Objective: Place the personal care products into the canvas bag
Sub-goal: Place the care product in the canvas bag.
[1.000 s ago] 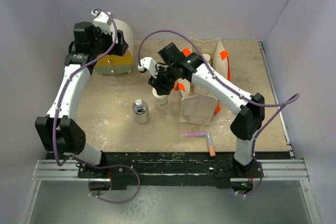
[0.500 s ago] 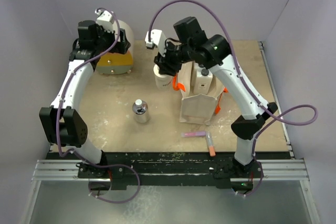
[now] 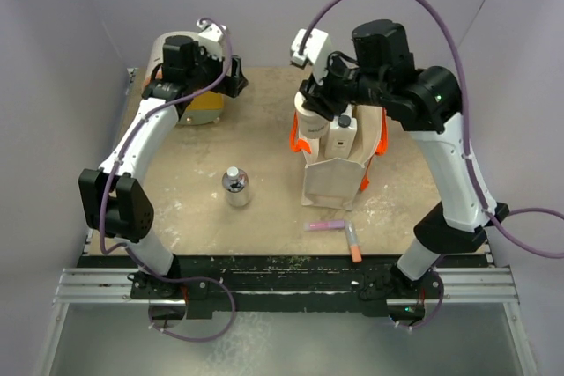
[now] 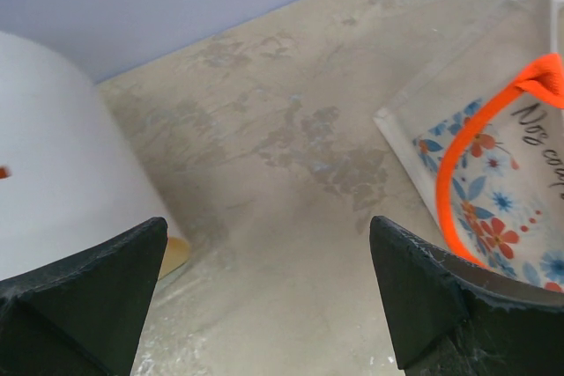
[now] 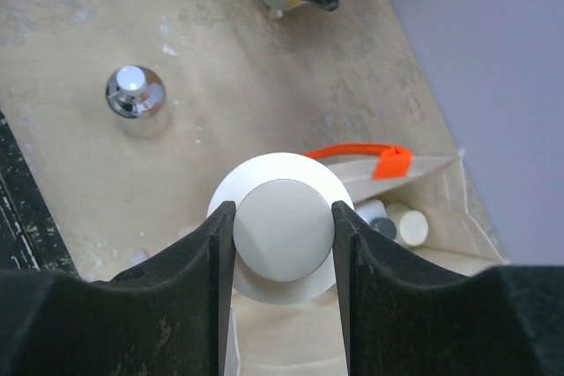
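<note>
My right gripper (image 5: 282, 233) is shut on the round lid of a squat cream jar (image 5: 284, 228), gripped from above. In the top view the jar (image 3: 308, 126) hangs over the left rim of the canvas bag (image 3: 330, 180), by an orange handle (image 3: 297, 143). A white bottle with a black cap (image 3: 344, 129) stands inside the bag, and more caps (image 5: 411, 227) show there in the right wrist view. A clear-grey bottle (image 3: 235, 187) stands on the table left of the bag. My left gripper (image 4: 269, 292) is open and empty at the back, between the round box and the bag (image 4: 493, 151).
A round cream and yellow drawer box (image 3: 204, 105) sits at the back left, next to my left gripper (image 3: 233, 79). A pink tube (image 3: 324, 225) and a small orange-tipped tube (image 3: 352, 243) lie in front of the bag near the table's front edge.
My right gripper has raised the cream jar higher and carried it right and back to the bag's left rim. My left arm has swung right, away from the round box.
</note>
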